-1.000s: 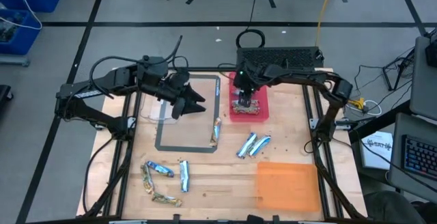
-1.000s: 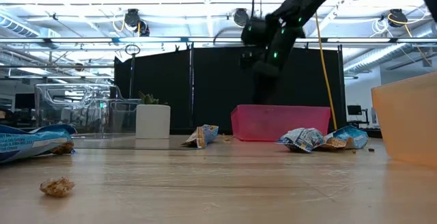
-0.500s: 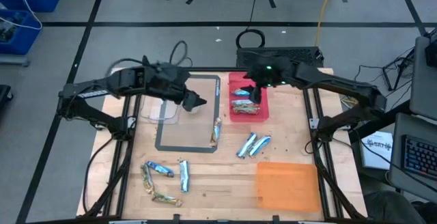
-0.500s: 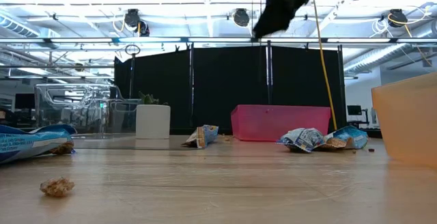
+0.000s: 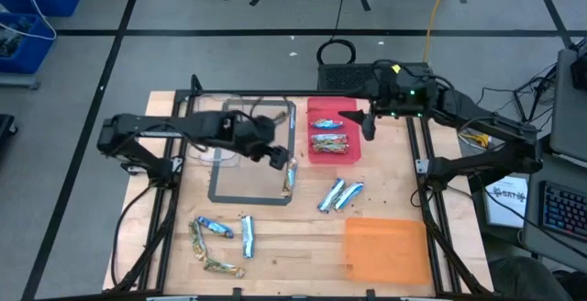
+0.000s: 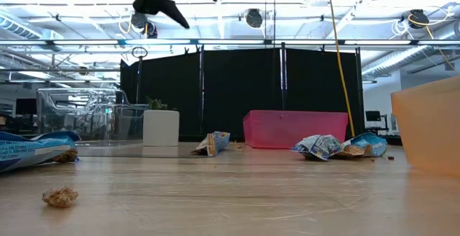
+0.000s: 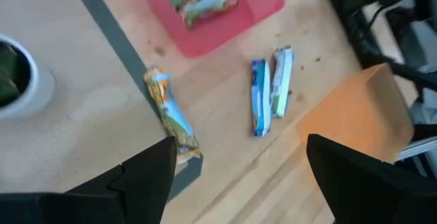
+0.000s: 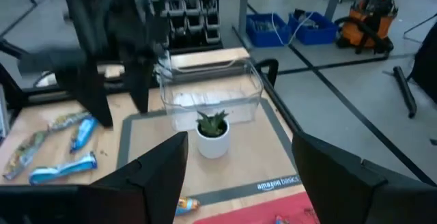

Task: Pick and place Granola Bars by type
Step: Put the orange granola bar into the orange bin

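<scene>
Near edge of the bench [image 5: 303, 246]: four granola bars [image 5: 220, 241] lie scattered at the near left, the orange bin [image 5: 385, 249] sits near right. Mid-bench, two blue bars [image 5: 339, 194] lie side by side. Left pincer [image 5: 279, 159] hovers released, empty, just beside one bar [image 5: 290, 175] on the grey mat's edge. Farther back, three bars rest in the pink tray [image 5: 332, 136]; right pincer [image 5: 366, 127] hangs released just right of it.

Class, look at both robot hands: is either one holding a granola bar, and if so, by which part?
Nothing is held. The left hand is open above the mat's edge, and the right hand is open beside the pink bin.
</scene>
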Robot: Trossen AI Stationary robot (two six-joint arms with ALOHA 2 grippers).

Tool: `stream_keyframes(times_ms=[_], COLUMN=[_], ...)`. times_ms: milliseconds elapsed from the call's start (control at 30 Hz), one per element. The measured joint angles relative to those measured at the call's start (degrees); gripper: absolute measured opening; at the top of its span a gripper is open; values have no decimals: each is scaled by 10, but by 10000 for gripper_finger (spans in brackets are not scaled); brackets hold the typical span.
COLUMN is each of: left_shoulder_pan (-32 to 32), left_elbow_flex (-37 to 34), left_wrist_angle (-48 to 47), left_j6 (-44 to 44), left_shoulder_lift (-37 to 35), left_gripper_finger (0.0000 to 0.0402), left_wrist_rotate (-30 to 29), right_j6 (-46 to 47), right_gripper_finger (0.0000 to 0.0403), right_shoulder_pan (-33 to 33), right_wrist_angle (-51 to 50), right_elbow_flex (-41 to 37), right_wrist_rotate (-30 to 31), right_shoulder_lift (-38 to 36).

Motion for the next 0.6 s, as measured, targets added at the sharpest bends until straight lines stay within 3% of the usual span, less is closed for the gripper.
stream_keyframes(times_ms=[300,600], left_shoulder_pan=[-40,-68], left_elbow_flex=[0,0], left_wrist_angle=[2,3], left_j6=[-84,-158], left_shoulder_lift=[58,106], left_gripper_finger=[304,290], left_wrist_rotate=[-65,-125], right_j6=[33,23], right_gripper_finger=[258,268], right_shoulder_pan=[0,0], right_wrist_angle=[3,8], right_elbow_flex=[0,0], right_wrist_rotate=[-5,-47], right_shoulder_lift=[-10,-10])
